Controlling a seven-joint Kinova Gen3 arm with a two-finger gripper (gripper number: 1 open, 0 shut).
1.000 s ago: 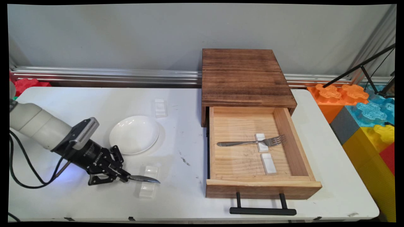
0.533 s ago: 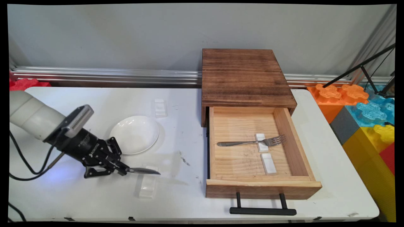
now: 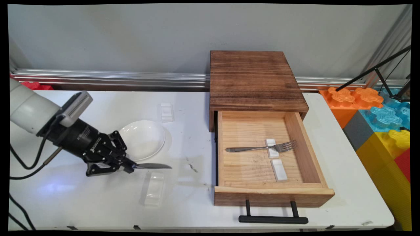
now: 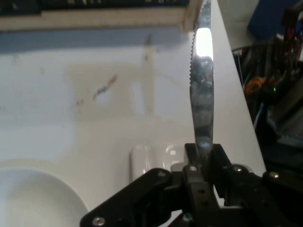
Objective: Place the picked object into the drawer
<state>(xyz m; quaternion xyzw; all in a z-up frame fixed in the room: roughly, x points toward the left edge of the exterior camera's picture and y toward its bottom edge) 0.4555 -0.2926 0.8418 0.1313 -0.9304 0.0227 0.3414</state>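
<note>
The black gripper (image 3: pixel 129 166) was clamped on the handle end of a metal knife (image 3: pixel 152 166), its 2 fingers pressed together against it. The blade stuck out straight ahead of the fingers, roughly level and clear of the table (image 3: pixel 98 203), with its serrated edge plain in the hand view (image 4: pixel 201 85). White lettering on the gripper's body read ROBOTIQ, seen steeply tilted in the main view.

Just below the blade, on the table, lay a white rest (image 3: pixel 154 188), apart from the knife. Close behind the gripper sat a white plate (image 3: pixel 146 137), part of its rim hidden by the linkage. Farther beyond the plate lay a 2nd small white rest (image 3: pixel 166 112).

Well ahead of the knife tip stood a dark wooden box (image 3: pixel 254 80) with its light wooden drawer (image 3: pixel 272 191) pulled open and a black handle (image 3: pixel 273 219) at its front. Inside the drawer a fork (image 3: pixel 259 148) lay across a white rest (image 3: pixel 271 148), with another white rest (image 3: pixel 279 170) bare just beside it.
</note>
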